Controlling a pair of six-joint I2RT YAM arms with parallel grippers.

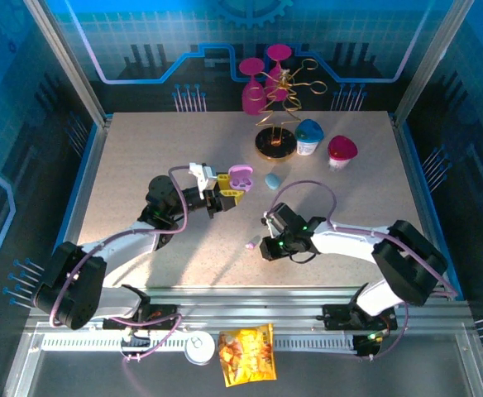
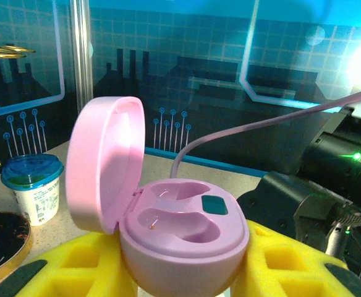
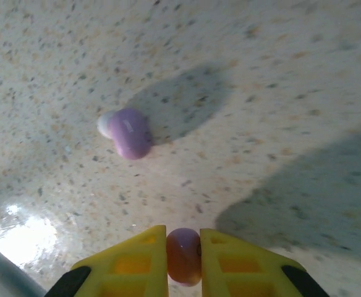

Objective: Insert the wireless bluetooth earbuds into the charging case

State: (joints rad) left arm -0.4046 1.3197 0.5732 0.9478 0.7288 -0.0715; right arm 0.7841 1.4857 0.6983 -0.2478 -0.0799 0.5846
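My left gripper (image 1: 229, 191) is shut on an open lilac-pink charging case (image 2: 183, 238), its lid (image 2: 103, 164) tipped up to the left and both wells empty. The same case (image 1: 241, 175) is held up above the table. My right gripper (image 3: 183, 257) is closing on one lilac-pink earbud (image 3: 183, 255), which lies between the yellow fingertips on the table. A second lilac-pink earbud (image 3: 128, 132) lies loose on the table ahead of it, and the same earbud (image 1: 252, 243) shows just left of my right gripper (image 1: 268, 247). A closed pale blue case (image 1: 272, 180) lies mid-table.
At the back stand pink wine glasses (image 1: 256, 83), a gold wire stand on a round base (image 1: 275, 142), a blue-lidded cup (image 1: 309, 136) and a red-lidded cup (image 1: 341, 150). A snack bag (image 1: 246, 354) and a can (image 1: 198, 347) lie below the front rail.
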